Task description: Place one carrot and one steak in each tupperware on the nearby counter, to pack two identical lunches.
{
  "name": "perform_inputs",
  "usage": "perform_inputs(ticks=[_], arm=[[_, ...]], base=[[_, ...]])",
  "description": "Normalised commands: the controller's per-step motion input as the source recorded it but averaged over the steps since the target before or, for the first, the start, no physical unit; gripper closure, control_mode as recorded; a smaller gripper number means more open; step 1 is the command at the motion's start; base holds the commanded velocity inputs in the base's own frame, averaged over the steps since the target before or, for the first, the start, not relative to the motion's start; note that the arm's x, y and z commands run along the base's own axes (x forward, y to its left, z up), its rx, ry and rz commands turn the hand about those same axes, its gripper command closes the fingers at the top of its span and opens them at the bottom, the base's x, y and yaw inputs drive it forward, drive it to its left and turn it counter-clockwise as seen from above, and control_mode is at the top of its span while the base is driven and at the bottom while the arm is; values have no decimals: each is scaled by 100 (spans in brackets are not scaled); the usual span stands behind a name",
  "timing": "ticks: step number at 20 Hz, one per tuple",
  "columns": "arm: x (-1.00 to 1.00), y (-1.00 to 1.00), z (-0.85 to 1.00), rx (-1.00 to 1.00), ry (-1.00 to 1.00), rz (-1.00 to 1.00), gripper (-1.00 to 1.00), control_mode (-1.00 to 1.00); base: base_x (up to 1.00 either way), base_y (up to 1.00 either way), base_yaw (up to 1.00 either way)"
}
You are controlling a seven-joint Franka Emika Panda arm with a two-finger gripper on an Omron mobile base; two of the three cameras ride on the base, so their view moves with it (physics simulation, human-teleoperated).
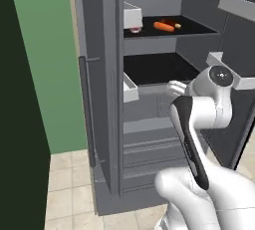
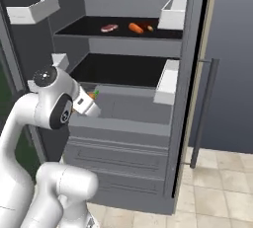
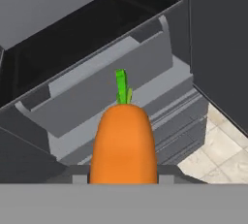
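Hand view, for you: open grey fridge (image 3: 97,87), drawer front just ahead, dark shelf above. Gripper (image 3: 123,177) jaws narrow, clamped on a carrot (image 3: 123,143); long axis runs away from the hand, green top (image 3: 122,87) toward the drawer. Upper shelf holds another carrot (image 2: 135,28) beside a steak (image 2: 109,27). Beige tile floor (image 2: 217,192), green wall (image 1: 42,64).

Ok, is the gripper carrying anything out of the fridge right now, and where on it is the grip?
Yes: the gripper holds a carrot, clamped at its thick orange body, green stem end pointing away from the hand.
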Motion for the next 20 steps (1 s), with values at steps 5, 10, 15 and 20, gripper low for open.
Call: perform_inputs(ticks=[5, 10, 15, 20], arm=[[0, 0, 0, 0, 0, 0, 100, 100], [0, 0, 0, 0, 0, 0, 100, 100], [0, 0, 0, 0, 0, 0, 100, 100], [0, 0, 0, 0, 0, 0, 100, 100]], base=[[-100, 7, -32], [-100, 5, -64], [-68, 3, -86], [0, -41, -88]])
